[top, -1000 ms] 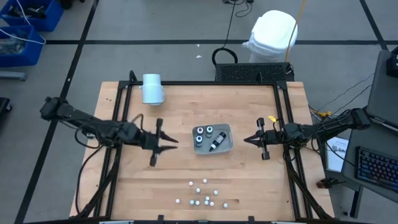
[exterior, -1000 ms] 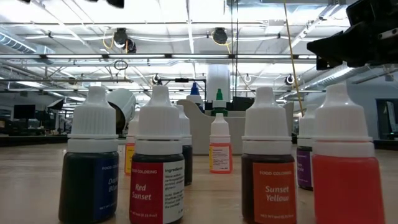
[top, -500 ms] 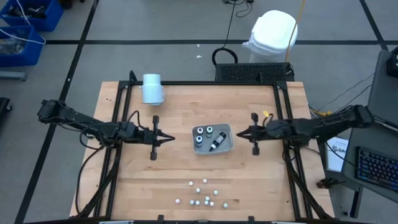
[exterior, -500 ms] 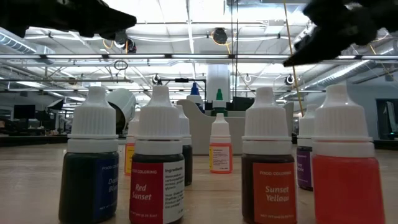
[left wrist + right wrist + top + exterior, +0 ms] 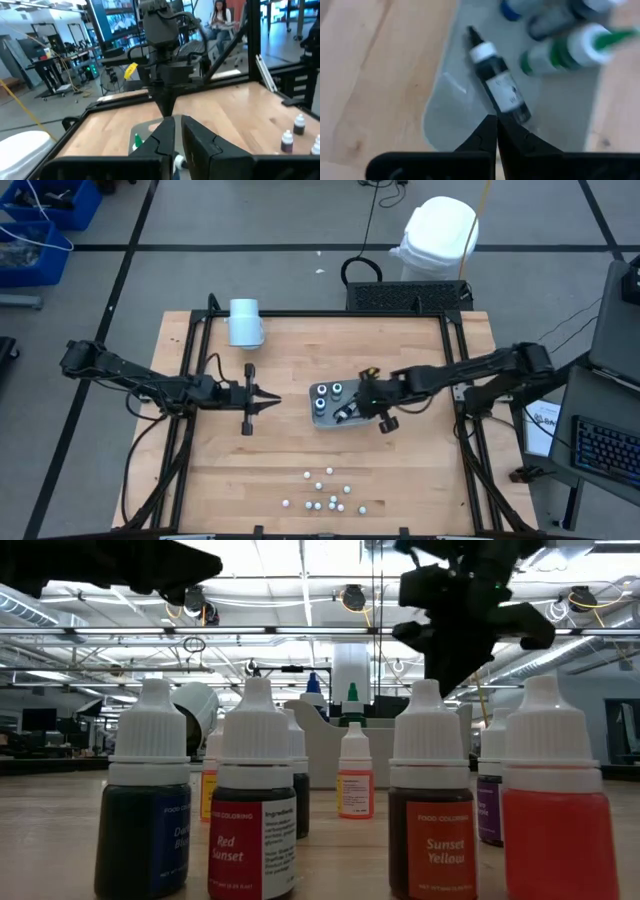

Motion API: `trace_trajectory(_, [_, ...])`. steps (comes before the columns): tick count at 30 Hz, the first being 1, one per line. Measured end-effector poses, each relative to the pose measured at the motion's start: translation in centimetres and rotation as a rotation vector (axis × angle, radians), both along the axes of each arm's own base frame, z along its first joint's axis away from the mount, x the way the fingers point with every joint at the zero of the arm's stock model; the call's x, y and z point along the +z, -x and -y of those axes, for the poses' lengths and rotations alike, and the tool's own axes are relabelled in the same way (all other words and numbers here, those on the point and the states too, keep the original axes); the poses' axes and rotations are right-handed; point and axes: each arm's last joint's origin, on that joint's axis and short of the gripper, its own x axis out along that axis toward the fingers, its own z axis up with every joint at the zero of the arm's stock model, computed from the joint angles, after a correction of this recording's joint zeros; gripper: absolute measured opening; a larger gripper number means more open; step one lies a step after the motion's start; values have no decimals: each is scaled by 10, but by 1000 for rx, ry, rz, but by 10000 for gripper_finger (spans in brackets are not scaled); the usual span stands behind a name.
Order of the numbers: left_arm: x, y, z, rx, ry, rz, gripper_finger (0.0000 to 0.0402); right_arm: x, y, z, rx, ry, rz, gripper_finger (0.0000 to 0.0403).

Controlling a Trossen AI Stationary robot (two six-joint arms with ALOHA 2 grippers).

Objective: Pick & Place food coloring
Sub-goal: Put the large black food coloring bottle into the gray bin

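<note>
A translucent grey tray (image 5: 362,416) sits mid-table. It holds three upright dark food coloring bottles (image 5: 329,391) with green and blue tops, and a black one lying flat (image 5: 501,92). Several smaller white-capped bottles (image 5: 325,492) stand near the front edge and fill the low view (image 5: 255,800). My right gripper (image 5: 496,122) is shut, slanting down over the tray just short of the lying bottle's base. My left gripper (image 5: 281,399) is slightly open and level, left of the tray, holding nothing.
A pale blue cylinder (image 5: 246,322) lies at the table's far left corner. A black frame rail (image 5: 190,380) runs along each side edge. Bare wood lies between the tray and the small bottles. People and benches show in the room beyond.
My right gripper has swung from the table's right edge toward the left until it is over the tray, tipping from level to steeply downward, still shut. My left gripper has come down a little and then kept still.
</note>
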Motion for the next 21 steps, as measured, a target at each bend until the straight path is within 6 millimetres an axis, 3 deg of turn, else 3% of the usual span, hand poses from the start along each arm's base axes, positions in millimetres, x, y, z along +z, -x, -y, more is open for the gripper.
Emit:
trace_trajectory(5, [-4,-1,-1,22,-19,-37,42,1,-22,0,83,35,7,56])
trace_trajectory(12, [-7,0,-2,24,-19,-71,42,3,-28,2,196,105,45,145])
trace_trajectory(21, [-16,1,-2,25,-12,-161,42,2,-28,16,178,115,34,175])
